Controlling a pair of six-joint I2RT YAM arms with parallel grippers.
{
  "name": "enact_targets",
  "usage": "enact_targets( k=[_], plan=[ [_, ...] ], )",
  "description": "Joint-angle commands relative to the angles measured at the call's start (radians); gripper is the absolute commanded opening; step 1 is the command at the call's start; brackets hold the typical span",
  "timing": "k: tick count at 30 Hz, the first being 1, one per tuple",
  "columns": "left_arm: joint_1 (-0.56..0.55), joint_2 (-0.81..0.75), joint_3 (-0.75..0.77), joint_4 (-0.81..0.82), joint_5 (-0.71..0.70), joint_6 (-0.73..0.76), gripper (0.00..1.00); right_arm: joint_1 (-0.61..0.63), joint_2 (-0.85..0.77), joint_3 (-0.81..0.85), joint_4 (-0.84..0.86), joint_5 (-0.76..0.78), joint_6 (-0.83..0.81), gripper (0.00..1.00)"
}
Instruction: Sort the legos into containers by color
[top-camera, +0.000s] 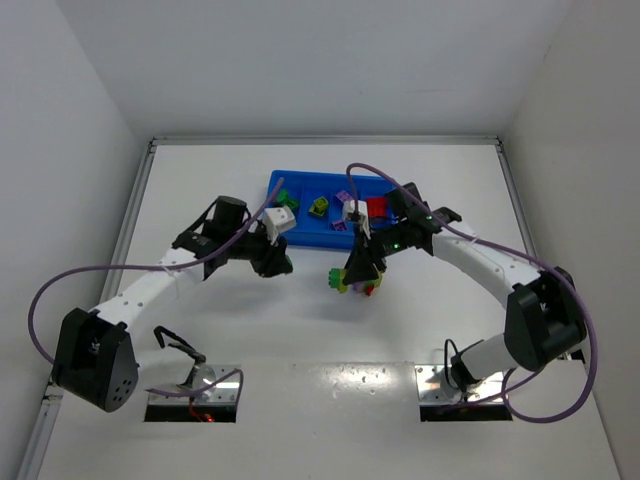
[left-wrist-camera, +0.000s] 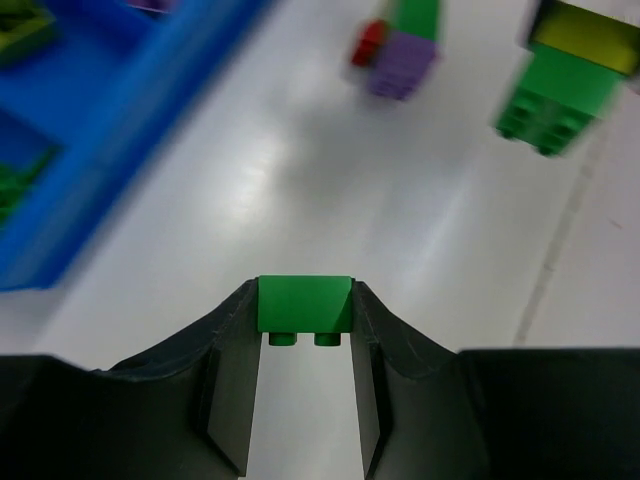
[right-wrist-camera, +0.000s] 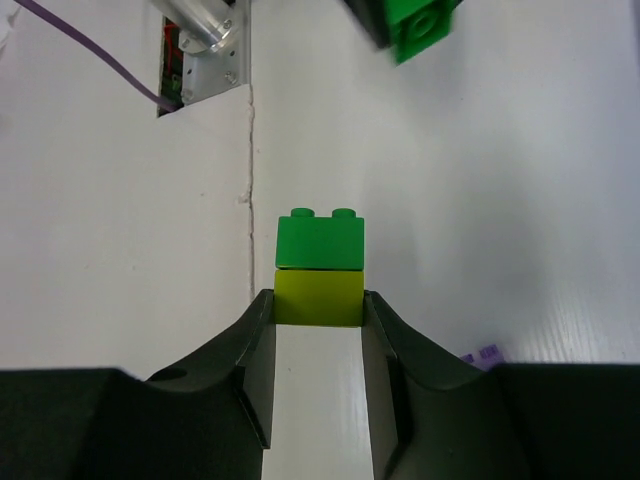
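Closest to the lens, the left gripper (left-wrist-camera: 305, 322) was clamped on a single green brick (left-wrist-camera: 305, 302), held above the table (top-camera: 250, 330) just short of the blue tray (top-camera: 310, 237). Green, yellow-green, purple and red legos (top-camera: 318, 207) lay in the tray, so sorting looked partly done. Further right, the right gripper (right-wrist-camera: 318, 312) pinched a yellow-green brick (right-wrist-camera: 318, 298) with a second green brick (right-wrist-camera: 320, 240) joined on top, not yet separated. A red, purple and green stack (left-wrist-camera: 398, 55) waited on the table. The right arm (top-camera: 480, 265) hid the tray's right end, and how the colours were divided inside it was unclear.
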Motion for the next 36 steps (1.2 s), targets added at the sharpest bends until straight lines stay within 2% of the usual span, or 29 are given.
enact_targets(
  k=[1,7,12,17,18,19,22,24,25,26,29,31,32,35,36],
  plan=[
    [0.018,-0.041,0.029,0.249,-0.292,-0.147,0.0,-0.013,-0.034,-0.006,0.02,-0.024,-0.025,0.0],
    [0.018,0.163,0.196,0.292,-0.455,-0.156,0.0,-0.032,-0.043,-0.015,0.029,-0.014,-0.016,0.0],
    [0.039,0.361,0.316,0.348,-0.465,-0.183,0.0,-0.032,-0.043,-0.015,0.029,-0.014,-0.016,0.0],
    [0.068,0.515,0.411,0.348,-0.558,-0.233,0.09,-0.041,-0.043,-0.015,0.029,-0.014,-0.016,0.0],
    [0.068,0.538,0.446,0.337,-0.558,-0.242,0.15,-0.041,-0.043,-0.015,0.029,-0.014,-0.016,0.0],
    [0.079,0.561,0.465,0.317,-0.567,-0.256,0.33,-0.041,-0.043,-0.024,0.029,-0.014,-0.016,0.0],
    [0.099,0.619,0.5,0.308,-0.544,-0.27,0.59,-0.05,-0.043,-0.024,0.029,-0.014,-0.016,0.01],
    [0.099,0.619,0.511,0.299,-0.509,-0.27,0.64,-0.05,-0.043,-0.024,0.029,-0.014,-0.016,0.01],
    [0.099,0.619,0.511,0.299,-0.479,-0.258,0.73,-0.05,-0.043,-0.024,0.029,-0.014,-0.016,0.01],
    [0.099,0.619,0.511,0.286,-0.478,-0.258,0.75,-0.05,-0.043,-0.024,0.029,-0.014,-0.016,0.01],
    [0.119,0.585,0.511,0.244,-0.327,-0.236,0.76,-0.05,-0.043,-0.015,0.029,-0.014,-0.016,0.01],
    [0.16,0.527,0.473,0.233,-0.085,-0.198,0.74,-0.05,-0.043,-0.015,0.029,-0.014,-0.016,0.01],
    [0.16,0.503,0.454,0.193,0.098,-0.177,0.73,-0.05,-0.043,-0.015,0.029,-0.03,-0.016,0.01],
    [0.16,0.411,0.379,0.058,0.35,-0.039,0.72,-0.05,-0.023,-0.004,0.029,-0.068,-0.016,0.01],
    [0.16,0.391,0.361,0.026,0.386,-0.009,0.72,-0.05,-0.014,0.006,0.029,-0.079,-0.016,0.01]
  ],
)
